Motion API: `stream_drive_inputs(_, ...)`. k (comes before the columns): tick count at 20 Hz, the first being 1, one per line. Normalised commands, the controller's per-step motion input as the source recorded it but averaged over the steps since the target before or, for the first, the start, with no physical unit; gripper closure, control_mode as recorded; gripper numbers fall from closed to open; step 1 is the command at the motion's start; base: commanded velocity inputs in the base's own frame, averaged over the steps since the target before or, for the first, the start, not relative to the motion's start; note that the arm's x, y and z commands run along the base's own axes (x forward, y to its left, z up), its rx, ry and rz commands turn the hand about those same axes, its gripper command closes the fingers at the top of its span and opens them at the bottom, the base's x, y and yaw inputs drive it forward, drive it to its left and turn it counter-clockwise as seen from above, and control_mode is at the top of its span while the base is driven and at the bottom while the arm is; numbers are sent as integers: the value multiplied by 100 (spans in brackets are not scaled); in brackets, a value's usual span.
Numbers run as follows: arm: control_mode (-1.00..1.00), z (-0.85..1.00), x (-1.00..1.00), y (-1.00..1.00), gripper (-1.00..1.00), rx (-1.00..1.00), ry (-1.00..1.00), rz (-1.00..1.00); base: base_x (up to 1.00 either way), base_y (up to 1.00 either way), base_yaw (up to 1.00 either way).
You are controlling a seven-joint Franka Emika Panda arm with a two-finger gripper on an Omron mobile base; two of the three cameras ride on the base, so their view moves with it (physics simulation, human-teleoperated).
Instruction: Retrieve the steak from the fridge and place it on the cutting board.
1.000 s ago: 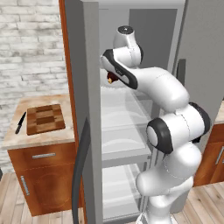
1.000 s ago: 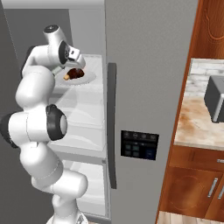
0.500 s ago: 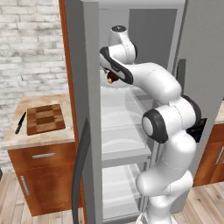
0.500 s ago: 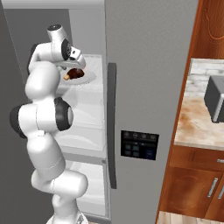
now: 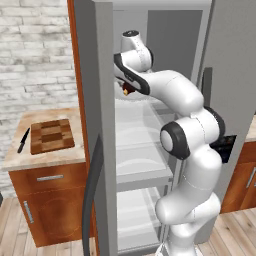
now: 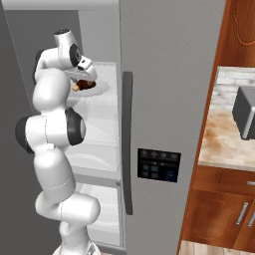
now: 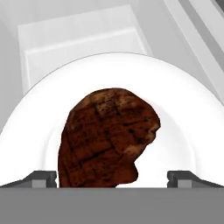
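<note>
Hand view: we find the wide-open, empty two-finger gripper (image 7: 112,177) has descended since a second ago to straddle the dark reddish-brown steak (image 7: 107,138) at frame centre on its white round plate (image 7: 175,109), so closing appears next.

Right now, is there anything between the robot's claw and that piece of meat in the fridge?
Nothing visible. In the hand view the open gripper looks straight at the steak, which lies on a white plate on a shelf of the fridge, with one fingertip on either side of it.
</note>
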Motion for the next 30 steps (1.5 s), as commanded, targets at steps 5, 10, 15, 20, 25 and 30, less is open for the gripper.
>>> stream_drive_inputs(5,-100,-23,0,0,-100,0,5,-10,0,0,0)
stream_drive_inputs(10,-100,-25,6,0,-100,0,3,-5,0,0,0)
stream_drive_inputs(15,-100,-18,5,0,-100,0,0,0,0,0,0)
stream_drive_inputs(20,-100,-27,3,0,-100,0,0,0,0,0,0)
stream_drive_inputs(25,-100,-35,0,0,-100,0,-1,0,0,0,0)
stream_drive_inputs(30,-100,-10,0,0,-100,0,0,0,0,0,0)
